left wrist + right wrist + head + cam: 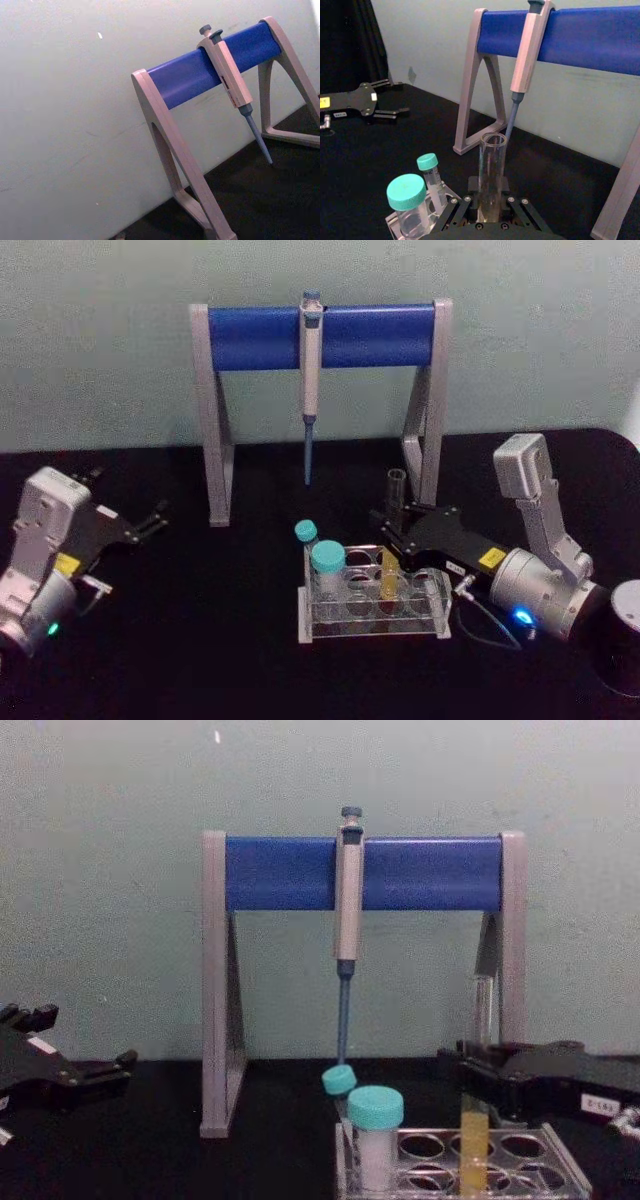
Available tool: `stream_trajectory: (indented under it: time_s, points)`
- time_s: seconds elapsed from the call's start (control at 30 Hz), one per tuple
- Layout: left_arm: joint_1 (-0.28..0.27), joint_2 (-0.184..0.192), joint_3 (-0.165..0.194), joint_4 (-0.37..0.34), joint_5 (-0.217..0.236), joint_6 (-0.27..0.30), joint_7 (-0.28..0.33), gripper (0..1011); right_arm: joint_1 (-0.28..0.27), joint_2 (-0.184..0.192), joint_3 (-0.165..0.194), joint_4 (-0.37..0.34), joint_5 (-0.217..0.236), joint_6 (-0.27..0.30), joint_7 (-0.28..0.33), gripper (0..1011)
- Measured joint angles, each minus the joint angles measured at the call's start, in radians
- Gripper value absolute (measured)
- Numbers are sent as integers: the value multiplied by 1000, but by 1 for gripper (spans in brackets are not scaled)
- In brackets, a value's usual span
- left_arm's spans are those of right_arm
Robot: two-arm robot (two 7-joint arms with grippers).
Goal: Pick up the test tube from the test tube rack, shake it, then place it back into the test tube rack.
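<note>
My right gripper (392, 523) was clamped on the test tube (391, 560), upright in the test tube rack (372, 608); my left gripper (150, 522) rested parted.

test tube (391, 540): clear glass, glossy
test tube rack (372, 608): clear plastic, shiny
vial caps (327, 557): teal plastic, matt
pipette stand (322, 337): grey legs matt, blue bar smooth
table (200, 640): black, matt
right gripper (392, 523): black, matt
</note>
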Motion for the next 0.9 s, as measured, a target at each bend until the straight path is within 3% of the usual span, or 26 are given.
stream_trajectory:
  time_s: [0.63, 0.73, 0.9]
  points:
    - [0, 0, 0, 0, 0, 0, 0, 1010, 0, 1, 0, 0, -4, 1, -3, 233]
    - [0, 0, 0, 0, 0, 0, 0, 1010, 0, 1, 0, 0, -5, 3, -3, 274]
    - [0, 0, 0, 0, 0, 0, 0, 1010, 0, 1, 0, 0, -5, 3, -3, 442]
